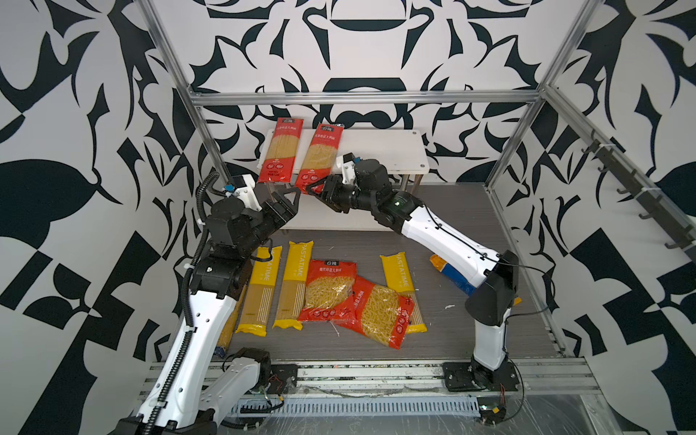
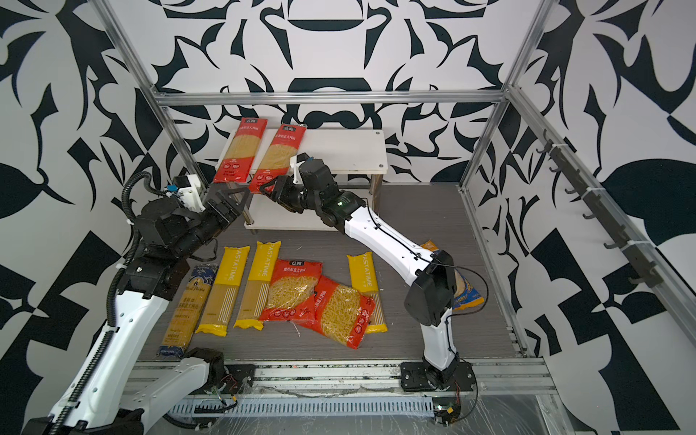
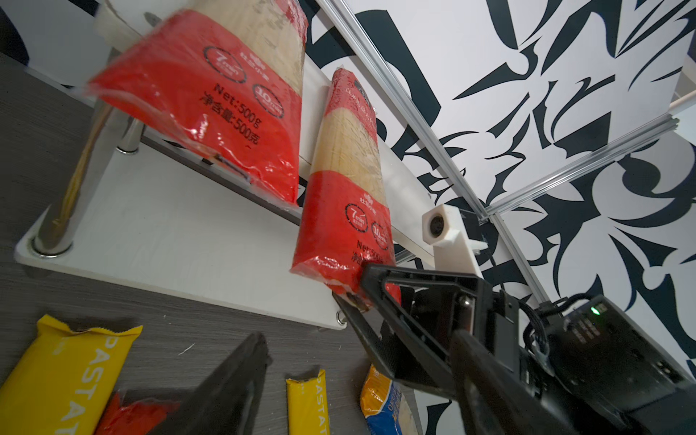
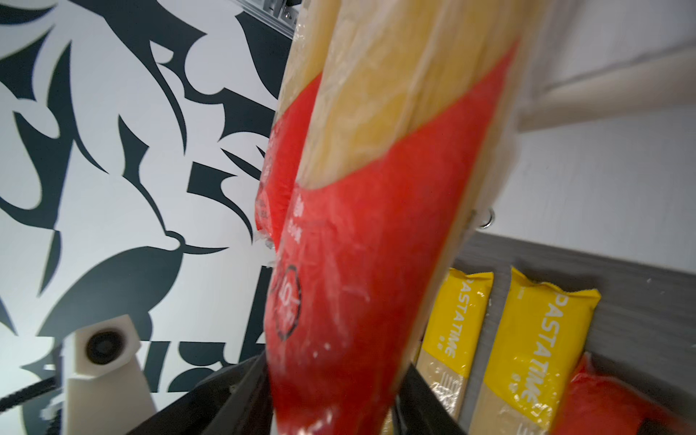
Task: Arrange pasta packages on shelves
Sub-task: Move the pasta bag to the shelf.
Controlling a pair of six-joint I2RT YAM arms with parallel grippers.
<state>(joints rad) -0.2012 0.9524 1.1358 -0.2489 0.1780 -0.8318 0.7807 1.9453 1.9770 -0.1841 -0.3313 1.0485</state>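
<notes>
Two red spaghetti packs lie side by side on the top board of the shelves [image 1: 384, 150], their near ends hanging over its front edge. My right gripper [image 1: 312, 190] is closing on the near end of the right-hand pack [image 1: 320, 154]; in the right wrist view the pack [image 4: 357, 263] fills the gap between the jaws. My left gripper [image 1: 292, 201] is open and empty, just below the end of the left-hand pack [image 1: 280, 150]. On the table lie three yellow PASTATIME packs [image 1: 292, 286], two red fusilli bags [image 1: 331, 290], a dark-blue spaghetti pack [image 2: 188, 309] and a blue-orange bag [image 2: 467, 290].
The lower shelf board [image 3: 169, 233] is bare, with chrome legs [image 3: 75, 188] at its corners. Aluminium frame rails [image 1: 361, 98] run above and beside the rack. A row of hooks [image 1: 640, 196] lines the right wall. My right arm [image 1: 452, 244] passes over the blue-orange bag.
</notes>
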